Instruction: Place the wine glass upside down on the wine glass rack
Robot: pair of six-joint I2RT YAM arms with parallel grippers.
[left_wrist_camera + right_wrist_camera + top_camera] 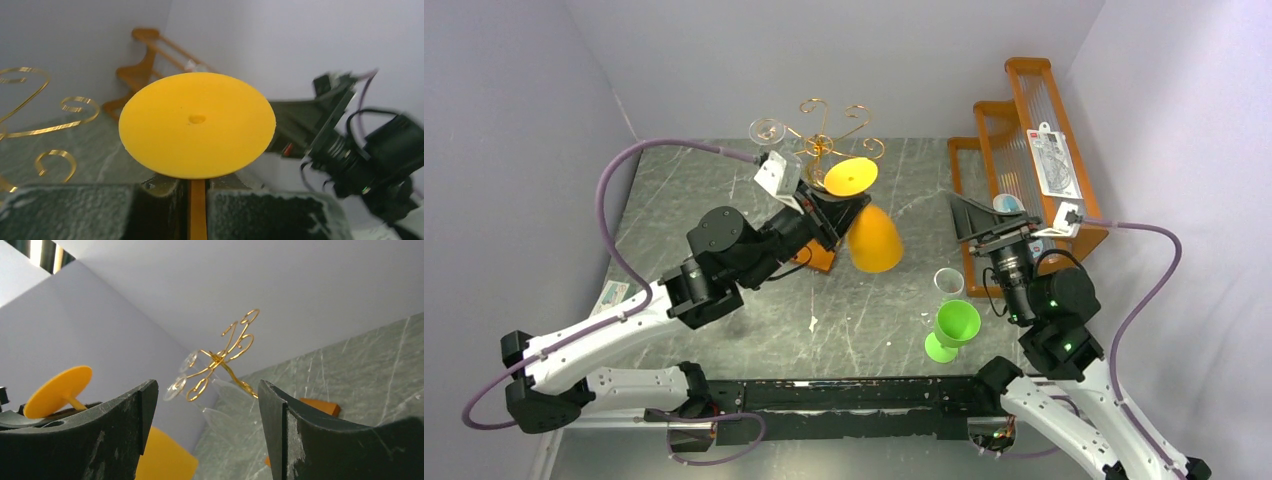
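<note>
Top view: the left pincer [844,204] is clenched on the stem of the yellow wine glass [874,240]. The glass is inverted, foot up and bowl toward the counter [714,185], with its long axis slightly tilted, just beside the wine glass rack [824,130]. Left wrist view: the foot disc faces the lens above the gripped stem. Right wrist view: the right pincer [206,400] is released and holds nothing.

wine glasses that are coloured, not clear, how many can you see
2: the yellow-orange glass, base up, in the left gripper beside the wire rack; the green glass on the table toward its right side. Others could be hidden.
</note>
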